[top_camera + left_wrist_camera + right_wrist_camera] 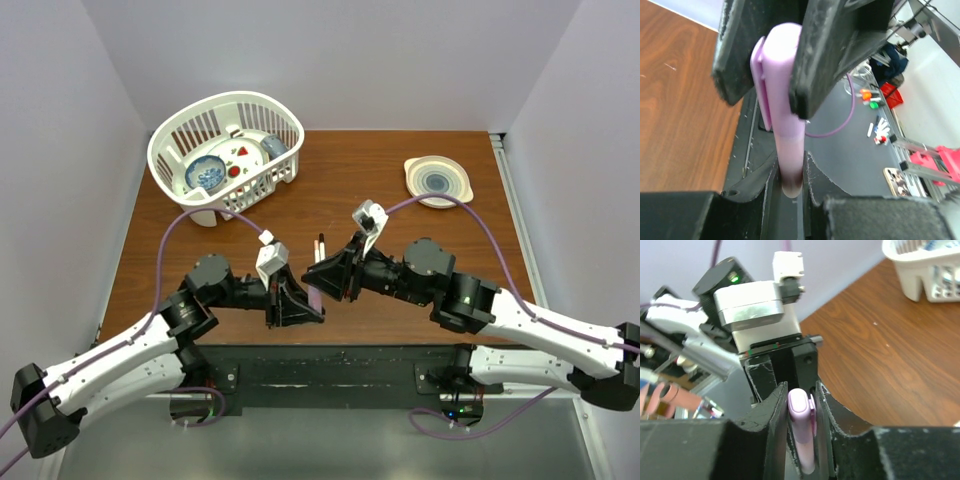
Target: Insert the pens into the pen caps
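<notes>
1. The desk (400, 230) is brown wood. Both sets of fingers meet over its near middle.
2. A white slotted basket (262, 187) holding dishes (208, 175) stands well apart from the fingers, at the far left of the desk.
3. The left gripper (790, 181) points towards the right one. Its fingers (747, 192) are clenched on the lower end of a lilac pen (790, 150), and the barrel sinks into the gap between them.
4. The right gripper (801, 407) faces it tip to tip. Its fingers (772, 415) are clamped on the other end of the same piece, one on each side.
5. A round dish (437, 180) with grey-blue rings sits on the far right of the desk, well away from both sets of fingers.
6. The lilac pen spans the short gap from one pair of fingers to the other, held off the desk in a straight line.
7. A second pen (320, 247), slim and pale with a dark tip, lies on the desk just beyond the meeting fingers, touched by neither pair.
8. The lilac cap (800, 405), with a rounded end and a side clip, sits between the right fingers. From the left wrist view it lies in line with the barrel, but the dark fingers hide the join, so how far it is seated cannot be told.
</notes>
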You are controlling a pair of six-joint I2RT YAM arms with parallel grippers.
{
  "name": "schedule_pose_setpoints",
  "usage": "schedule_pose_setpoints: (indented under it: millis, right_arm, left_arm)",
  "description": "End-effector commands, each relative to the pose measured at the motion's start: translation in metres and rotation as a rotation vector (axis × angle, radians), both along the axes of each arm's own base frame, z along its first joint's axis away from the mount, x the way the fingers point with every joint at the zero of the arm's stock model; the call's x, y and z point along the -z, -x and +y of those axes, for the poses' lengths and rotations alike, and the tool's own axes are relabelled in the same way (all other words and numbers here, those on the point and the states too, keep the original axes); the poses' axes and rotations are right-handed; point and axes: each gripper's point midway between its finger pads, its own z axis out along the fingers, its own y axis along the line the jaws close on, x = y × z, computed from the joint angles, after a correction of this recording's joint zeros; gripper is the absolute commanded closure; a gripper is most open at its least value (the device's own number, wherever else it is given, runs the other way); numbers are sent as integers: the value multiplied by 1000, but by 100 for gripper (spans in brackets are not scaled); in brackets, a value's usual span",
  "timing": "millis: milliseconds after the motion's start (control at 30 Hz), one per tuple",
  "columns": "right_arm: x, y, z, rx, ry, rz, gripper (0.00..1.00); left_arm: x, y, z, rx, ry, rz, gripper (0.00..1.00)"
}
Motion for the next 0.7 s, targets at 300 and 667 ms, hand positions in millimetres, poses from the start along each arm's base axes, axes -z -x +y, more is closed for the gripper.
schedule_pose_setpoints:
  millis: [300,667]
  right_arm:
    - [-45,-29,-114,455,43,28,23]
    - [3,-25,-113,456,121,102,1]
  left_arm:
    - [0,-87,34,-543,-29,13,100]
    - [135,-157,43,-902,-539,320,100]
